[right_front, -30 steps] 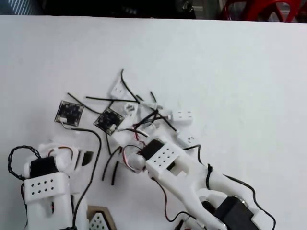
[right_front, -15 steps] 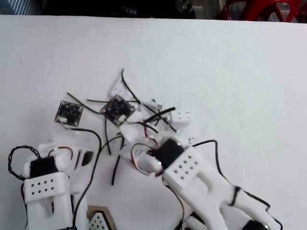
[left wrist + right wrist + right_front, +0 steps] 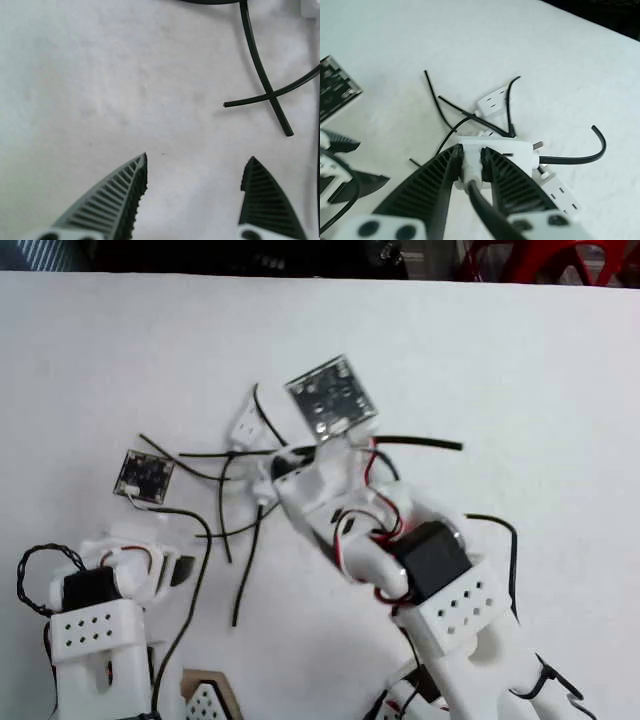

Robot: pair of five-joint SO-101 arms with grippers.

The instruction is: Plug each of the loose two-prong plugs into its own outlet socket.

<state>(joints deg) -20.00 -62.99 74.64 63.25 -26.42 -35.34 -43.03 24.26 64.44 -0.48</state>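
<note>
Right gripper (image 3: 471, 149) pinches a white plug (image 3: 471, 171) (black cord (image 3: 479, 202) attached); left gripper (image 3: 197, 158) gapes wide over table (image 3: 100, 75).

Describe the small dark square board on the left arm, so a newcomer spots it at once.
Above the white table, look beyond the left gripper. The small dark square board there is the left arm's own wrist camera, left of the cord tangle; the other square board, paler, tilts beside the right gripper clamping a white plug.
</note>
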